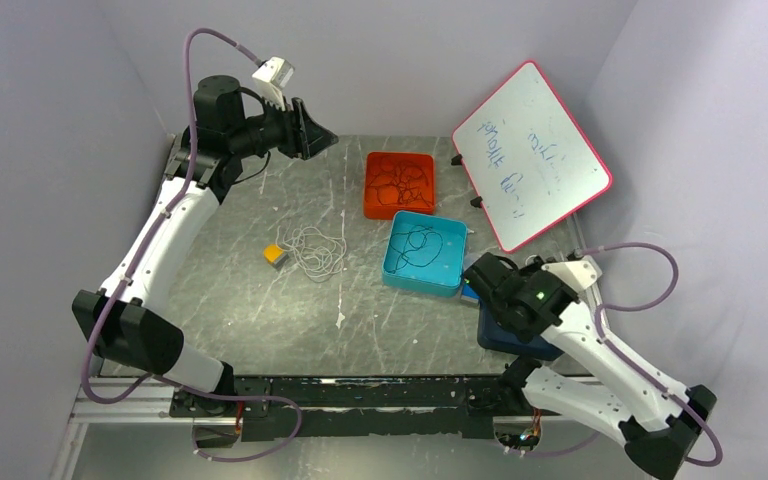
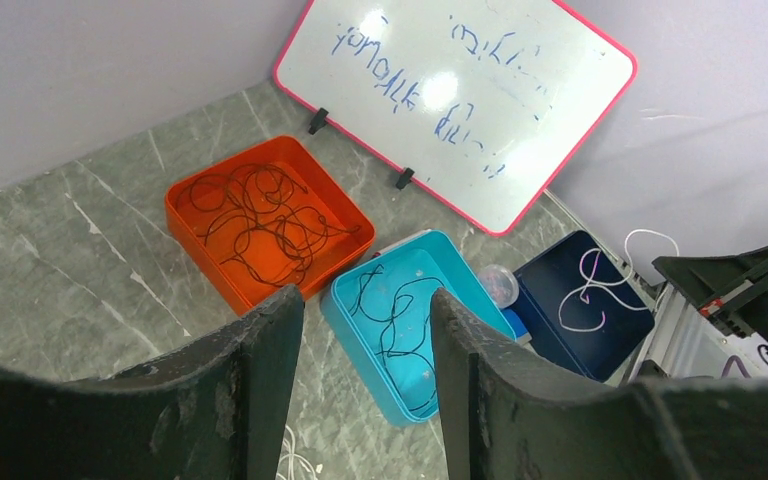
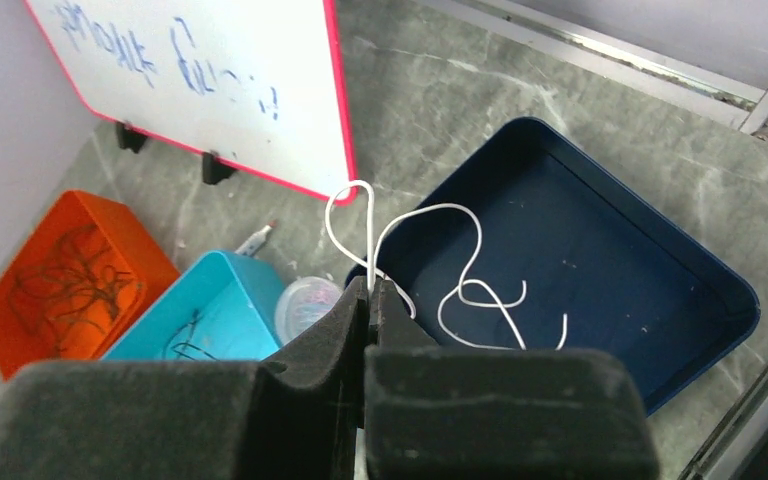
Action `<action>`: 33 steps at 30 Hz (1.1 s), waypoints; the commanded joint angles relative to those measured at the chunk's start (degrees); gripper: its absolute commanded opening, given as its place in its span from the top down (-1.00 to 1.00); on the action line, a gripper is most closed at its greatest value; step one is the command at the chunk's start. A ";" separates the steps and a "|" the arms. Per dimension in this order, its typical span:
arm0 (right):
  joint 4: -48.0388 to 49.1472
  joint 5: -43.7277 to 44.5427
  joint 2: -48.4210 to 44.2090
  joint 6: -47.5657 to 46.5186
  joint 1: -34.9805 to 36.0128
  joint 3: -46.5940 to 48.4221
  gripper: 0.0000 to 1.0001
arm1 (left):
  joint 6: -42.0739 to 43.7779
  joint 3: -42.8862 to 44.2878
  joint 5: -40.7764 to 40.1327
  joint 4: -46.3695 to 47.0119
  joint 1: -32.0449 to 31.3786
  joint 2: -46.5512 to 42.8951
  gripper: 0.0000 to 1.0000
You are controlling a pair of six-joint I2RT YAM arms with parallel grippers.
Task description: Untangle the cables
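Right hand [image 3: 370, 285] clenched on thin white cable [image 3: 358, 184] over dark blue rectangular plastic tray [image 3: 640, 290], evidently sorting by colour. Left hand [image 2: 365, 300] released, empty, raised clear.

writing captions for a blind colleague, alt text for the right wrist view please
The right arm's shut fingers pinch a white cable, which loops over a dark blue tray. Beyond lie a teal tray, an orange tray of dark cables and a red-framed whiteboard.

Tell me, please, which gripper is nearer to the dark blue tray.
Right. The right gripper hangs just over the dark blue tray, jaws shut on a white cable. The left gripper is raised at the far left, across the table.
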 commanded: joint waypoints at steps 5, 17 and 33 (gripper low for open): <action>2.49 -2.17 3.98 5.11 -0.30 -5.18 1.00 | 0.18 0.21 -1.09 1.35 -0.12 -0.21 -0.09; 19.72 -10.80 7.40 -5.75 -6.00 -12.16 1.00 | 0.00 0.40 -1.30 0.68 -0.04 -0.61 -0.09; 51.17 -29.34 10.81 -31.47 -25.34 -23.20 1.00 | -0.13 -0.43 -2.29 0.09 0.23 -2.26 -0.08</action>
